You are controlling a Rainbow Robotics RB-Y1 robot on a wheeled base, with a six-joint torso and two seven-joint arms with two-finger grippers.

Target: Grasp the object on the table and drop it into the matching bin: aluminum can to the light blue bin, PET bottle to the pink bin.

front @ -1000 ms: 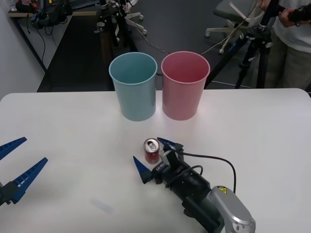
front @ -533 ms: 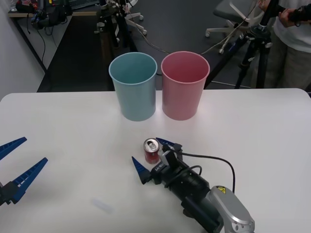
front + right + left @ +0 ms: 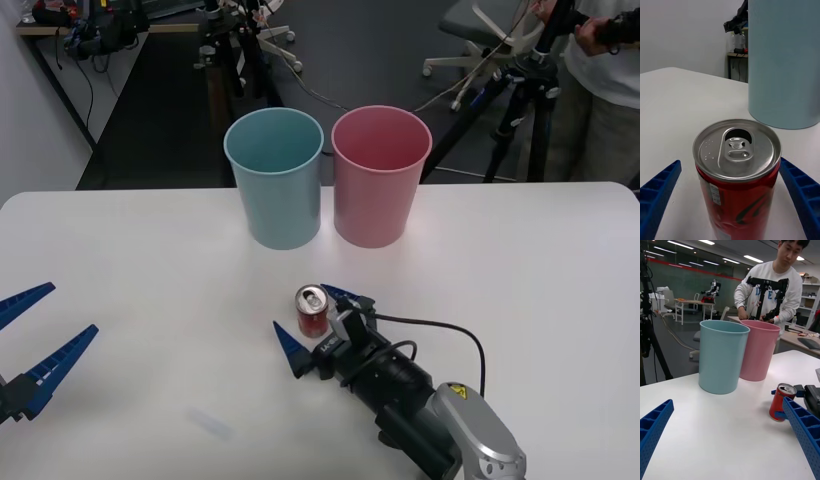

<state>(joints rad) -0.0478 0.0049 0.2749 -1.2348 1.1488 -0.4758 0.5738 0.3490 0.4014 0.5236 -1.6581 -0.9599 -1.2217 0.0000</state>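
Nearest you, the right gripper sits low on the table, fingers spread wide with the aluminum can standing upright between them. In the right wrist view the can is centred, a blue finger on each side, neither clearly touching it yet.

Left gripper waits at the table's near left edge, also spread wide, holding nothing, well apart from the can.

Beyond the can stand the light blue bin and the pink bin, side by side, rims almost touching. The blue one is the target.

Risks as I read them:
- The can is light. If one finger meets it first as you close, it may skid or tip, so close evenly.
- Grip looks low on the body, so a tall lift could let it pivot.
- The bins are much taller than the can. Carry too low and you may clip the blue rim and knock the bin over.
- Rims sit close together, so release off-centre to the right and it may land in pink.
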